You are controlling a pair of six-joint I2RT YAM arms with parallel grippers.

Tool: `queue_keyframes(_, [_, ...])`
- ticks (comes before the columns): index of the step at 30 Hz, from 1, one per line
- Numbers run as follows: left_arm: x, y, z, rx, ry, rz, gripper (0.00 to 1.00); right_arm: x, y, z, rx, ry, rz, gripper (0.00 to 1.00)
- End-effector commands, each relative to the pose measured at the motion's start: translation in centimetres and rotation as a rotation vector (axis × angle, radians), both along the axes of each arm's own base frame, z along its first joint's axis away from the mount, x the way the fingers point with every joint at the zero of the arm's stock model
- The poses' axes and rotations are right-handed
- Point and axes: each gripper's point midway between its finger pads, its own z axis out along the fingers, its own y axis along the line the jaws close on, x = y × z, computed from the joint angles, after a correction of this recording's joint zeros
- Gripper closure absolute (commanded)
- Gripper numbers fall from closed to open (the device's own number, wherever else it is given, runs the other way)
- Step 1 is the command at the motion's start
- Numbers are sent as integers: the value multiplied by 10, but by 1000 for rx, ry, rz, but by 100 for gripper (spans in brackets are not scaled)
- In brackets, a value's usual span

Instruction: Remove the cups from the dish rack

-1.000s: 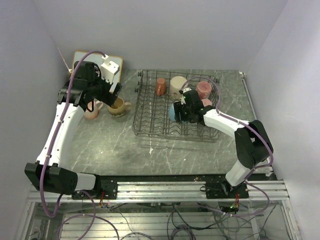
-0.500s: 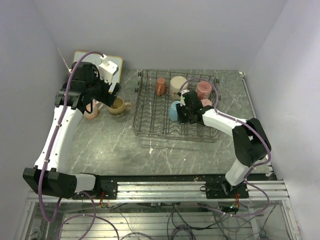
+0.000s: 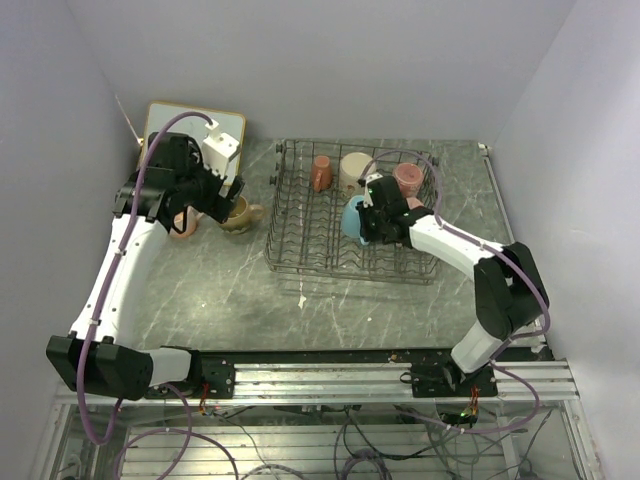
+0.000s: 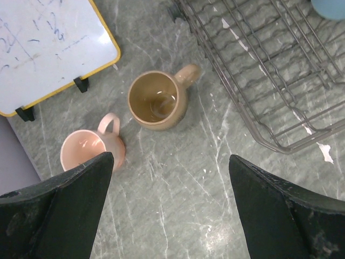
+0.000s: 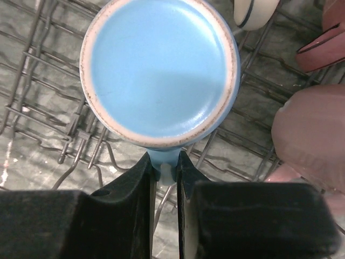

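Over the dish rack (image 3: 300, 235), the right gripper (image 5: 164, 167) has closed on the light-blue cup (image 5: 159, 70) in the last second. It is still in the rack, its handle clamped tight between the fingers. This cup is not yet on its way out. A salmon cup (image 3: 321, 172) and a cream cup (image 3: 355, 170), among others, wait at the rack's far side.

The left gripper (image 4: 170, 162) — spread wide, holding nothing — has drawn back above the tan cup (image 4: 158, 101) and pale pink cup (image 4: 89, 154), both upright on the table left of the rack.

The blue cup is tipped — what looks like its glossy base shows, ringed pale and speckled.

Glossy ceramic blue mug (image 5: 159, 73), wire rack (image 3: 300, 235)
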Motion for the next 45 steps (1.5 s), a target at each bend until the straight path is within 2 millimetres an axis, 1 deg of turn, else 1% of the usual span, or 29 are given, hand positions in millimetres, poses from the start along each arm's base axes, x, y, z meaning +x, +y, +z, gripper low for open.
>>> queue_keyframes(1, [-12,-8,-2,-2,-6,-70,1,24,9,84,97,-195,-33,100])
queue_keyframes(5, [-18,-16,-2,-31,-3,-114,1,26,16,123,178,-245,-40,100])
queue_keyframes(6, [-20,-19,-1,-44,-1,-132,1,24,20,132,210,-249,-34,100])
queue_keyframes(8, [-24,-26,2,-64,-7,-172,1,17,35,150,317,-234,-7,100])
queue_keyframes(12, [-32,-38,7,-108,-36,-243,1,-8,73,186,576,-157,85,100])
queue_keyframes(15, [-44,-49,3,-144,-18,-321,1,-31,95,215,780,-106,162,100])
queue_keyframes(17, [-49,-54,6,-168,-26,-355,1,-52,110,235,941,-57,243,100])
queue_keyframes(19, [-53,-58,11,-184,-46,-382,1,-72,119,253,1107,8,311,100])
queue_keyframes(22, [-56,-63,19,-208,-84,-407,1,-91,125,264,1266,102,353,100])
queue_keyframes(23, [-57,-65,22,-216,-96,-418,1,-97,125,266,1319,135,358,100])
queue_keyframes(26, [-59,-70,30,-243,-138,-440,1,-113,125,279,1461,208,395,100])
queue_keyframes(30, [-60,-76,46,-288,-226,-459,1,-133,134,291,1576,312,436,100])
queue_keyframes(33, [-62,-82,58,-330,-276,-485,0,-154,143,303,1655,360,506,100])
queue_keyframes(34, [-63,-84,61,-346,-280,-488,0,-158,147,305,1675,377,519,100])
queue_keyframes(36, [-66,-86,59,-361,-259,-503,0,-167,155,308,1705,400,533,100])
queue_keyframes(40, [-82,-87,48,-356,-221,-540,1,-170,165,311,1717,412,506,100])
queue_keyframes(43, [-96,-83,43,-345,-247,-535,0,-161,165,319,1738,388,447,100])
queue_keyframes(45, [-107,-80,44,-338,-294,-535,0,-150,164,328,1771,353,371,100])
